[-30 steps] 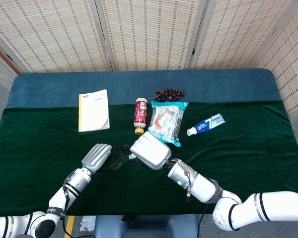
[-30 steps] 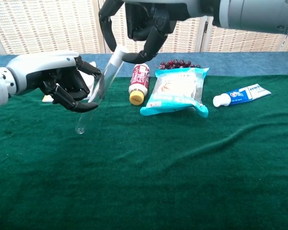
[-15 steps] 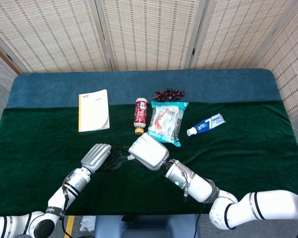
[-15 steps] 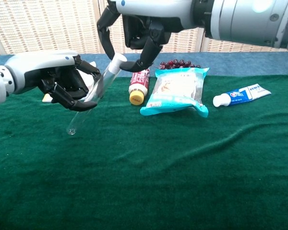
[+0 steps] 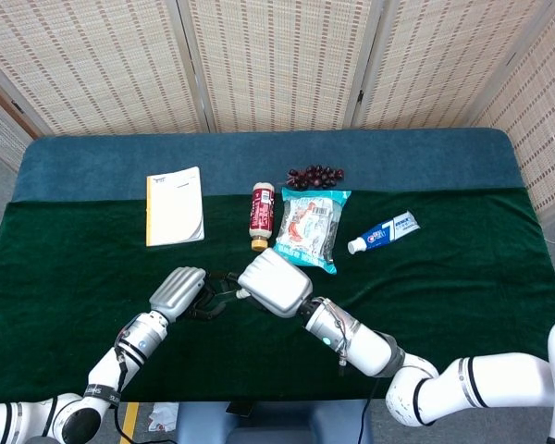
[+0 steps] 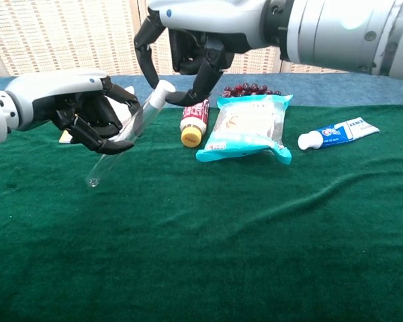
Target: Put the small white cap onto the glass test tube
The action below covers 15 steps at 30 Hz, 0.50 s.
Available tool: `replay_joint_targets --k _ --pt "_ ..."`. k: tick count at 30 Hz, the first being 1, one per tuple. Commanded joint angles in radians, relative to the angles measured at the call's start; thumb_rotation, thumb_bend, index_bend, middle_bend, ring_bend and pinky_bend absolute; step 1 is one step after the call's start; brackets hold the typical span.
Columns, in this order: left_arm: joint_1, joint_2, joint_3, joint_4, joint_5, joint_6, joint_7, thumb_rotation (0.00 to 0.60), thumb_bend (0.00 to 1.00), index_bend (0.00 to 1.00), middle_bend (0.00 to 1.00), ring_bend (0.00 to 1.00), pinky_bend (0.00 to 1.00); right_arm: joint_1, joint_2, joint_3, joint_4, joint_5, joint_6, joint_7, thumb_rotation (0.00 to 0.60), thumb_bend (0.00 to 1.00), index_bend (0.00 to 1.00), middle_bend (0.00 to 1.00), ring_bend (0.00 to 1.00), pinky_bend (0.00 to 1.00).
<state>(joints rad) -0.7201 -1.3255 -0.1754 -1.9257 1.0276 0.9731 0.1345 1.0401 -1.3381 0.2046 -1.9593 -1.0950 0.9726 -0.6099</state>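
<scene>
1. Green cloth (image 6: 255, 255) covers the table; woven screens stand behind.
2. Left hand (image 6: 87, 114) grips the test tube (image 6: 121, 141) tilted above the cloth, left of the yellow-capped bottle (image 6: 195, 115), mouth raised toward the other hand, probably for capping.
3. White cap (image 6: 162, 89) sits at the tube's mouth.
4. Right hand (image 6: 188, 57) curls over the cap; whether it grips is unclear.

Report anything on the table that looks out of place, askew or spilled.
Nothing looks spilled or damaged. The bottle, snack bag, toothpaste tube, grapes and booklet lie flat on the table. The test tube is tilted, but the left hand holds it, white cap at its top.
</scene>
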Motion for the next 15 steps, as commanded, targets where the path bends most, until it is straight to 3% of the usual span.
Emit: replay_joint_targets --k 1,4,8,15 --pt "-0.001 -0.002 0.001 0.006 -0.002 -0.001 -0.001 0.600 0.50 0.75 0.95 0.91 0.84 -0.003 0.000 0.000 0.003 -0.002 0.005 0.006 0.588 0.60 0.69 1.00 1.00 1.00" --pt "-0.002 -0.005 0.003 0.015 -0.006 -0.003 0.002 0.600 0.50 0.75 0.95 0.91 0.84 -0.006 0.000 0.001 0.006 -0.004 0.010 0.016 0.590 0.59 0.54 1.00 1.00 1.00" --pt "-0.001 -0.007 0.006 0.020 -0.008 0.003 0.009 0.600 0.51 0.75 0.95 0.91 0.84 -0.007 -0.003 0.000 0.010 0.005 0.007 0.024 0.589 0.46 0.39 1.00 1.00 1.00" --pt "0.001 0.000 0.013 0.023 -0.019 0.007 0.022 0.600 0.51 0.75 0.95 0.91 0.84 -0.015 -0.002 0.003 0.010 -0.006 0.012 0.051 0.590 0.37 0.27 1.00 1.00 1.00"
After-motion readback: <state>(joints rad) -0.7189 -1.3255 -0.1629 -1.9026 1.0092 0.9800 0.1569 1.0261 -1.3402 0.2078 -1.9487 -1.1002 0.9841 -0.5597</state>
